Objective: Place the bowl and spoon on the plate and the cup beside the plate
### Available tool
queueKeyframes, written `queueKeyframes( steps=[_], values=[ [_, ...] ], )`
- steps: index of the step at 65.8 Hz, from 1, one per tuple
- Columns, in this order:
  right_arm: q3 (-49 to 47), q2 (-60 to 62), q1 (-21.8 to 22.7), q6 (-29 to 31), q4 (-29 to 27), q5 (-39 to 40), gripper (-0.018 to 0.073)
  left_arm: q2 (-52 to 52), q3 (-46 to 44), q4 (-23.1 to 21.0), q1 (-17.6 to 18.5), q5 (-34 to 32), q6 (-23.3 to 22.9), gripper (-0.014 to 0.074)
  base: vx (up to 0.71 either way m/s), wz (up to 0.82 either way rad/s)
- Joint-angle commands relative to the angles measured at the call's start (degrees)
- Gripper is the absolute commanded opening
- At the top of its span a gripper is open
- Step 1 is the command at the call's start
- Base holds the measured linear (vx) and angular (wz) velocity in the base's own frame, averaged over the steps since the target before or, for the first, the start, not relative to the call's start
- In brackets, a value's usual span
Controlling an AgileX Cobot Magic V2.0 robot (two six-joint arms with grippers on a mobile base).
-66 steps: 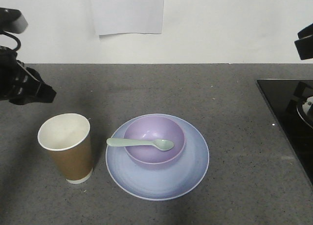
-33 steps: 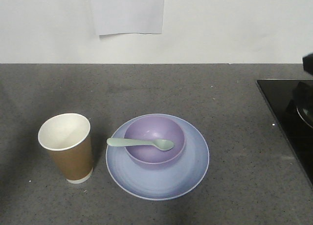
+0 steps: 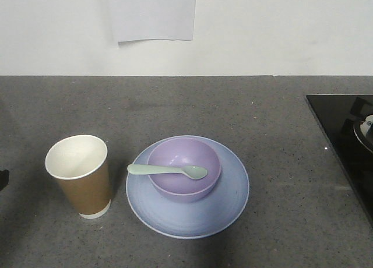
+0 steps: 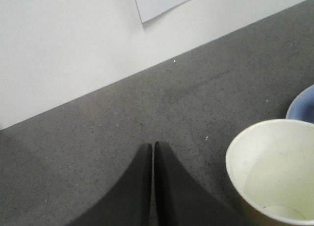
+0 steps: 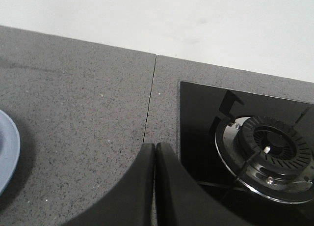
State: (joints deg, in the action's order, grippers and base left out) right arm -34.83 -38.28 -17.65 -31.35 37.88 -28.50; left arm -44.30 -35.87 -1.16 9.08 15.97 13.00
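The lavender bowl sits on the pale blue plate near the counter's front middle. Across the bowl's rim lies the mint-green spoon, handle pointing left. The brown paper cup stands upright just left of the plate; its white inside and a sliver of the plate show in the left wrist view. My left gripper is shut and empty, left of the cup. My right gripper is shut and empty over the counter, between the plate's edge and the hob.
A black glass hob with a gas burner fills the counter's right side. A white wall with a sheet of paper runs along the back. A seam crosses the grey counter.
Both arms have drawn back out of the front view, but for a dark tip of the left one at the left edge: the left arm left the upper left, the right one left the right edge. Bowl, spoon, plate and cup have not moved.
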Motion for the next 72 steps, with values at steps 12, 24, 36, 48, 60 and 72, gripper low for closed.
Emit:
queueKeyframes(
  steps=[12, 24, 36, 48, 60, 72],
  values=[
    [-1.43, 0.41, 0.37, -0.99, 2.41, 3.14, -0.0006, 0.58, -1.51, -0.10, 0.26, -4.42, -0.73, -0.0008, 0.00, 0.00],
    [-1.43, 0.41, 0.37, -0.99, 2.41, 3.14, -0.0006, 0.58, -1.51, -0.10, 0.26, -4.42, -0.73, -0.0008, 0.00, 0.00],
    [-1.43, 0.41, 0.37, -0.99, 2.41, 3.14, -0.0006, 0.58, -1.51, -0.10, 0.26, -4.42, -0.73, -0.0008, 0.00, 0.00],
    [-1.43, 0.41, 0.37, -0.99, 2.41, 3.14, -0.0006, 0.58, -1.51, 1.47, 0.11, -6.76, -0.59, -0.0008, 0.00, 0.00],
    [-1.43, 0.41, 0.37, -0.99, 2.40, 3.07, -0.0006, 1.57, 1.20, 1.81, 0.05, -5.56, -0.58, -0.0008, 0.00, 0.00],
    [-1.43, 0.41, 0.37, -0.99, 2.40, 2.99, -0.0006, 5.11, 13.23, -0.32, 0.05, -16.79, -0.83, -0.0008, 0.00, 0.00]
  ],
)
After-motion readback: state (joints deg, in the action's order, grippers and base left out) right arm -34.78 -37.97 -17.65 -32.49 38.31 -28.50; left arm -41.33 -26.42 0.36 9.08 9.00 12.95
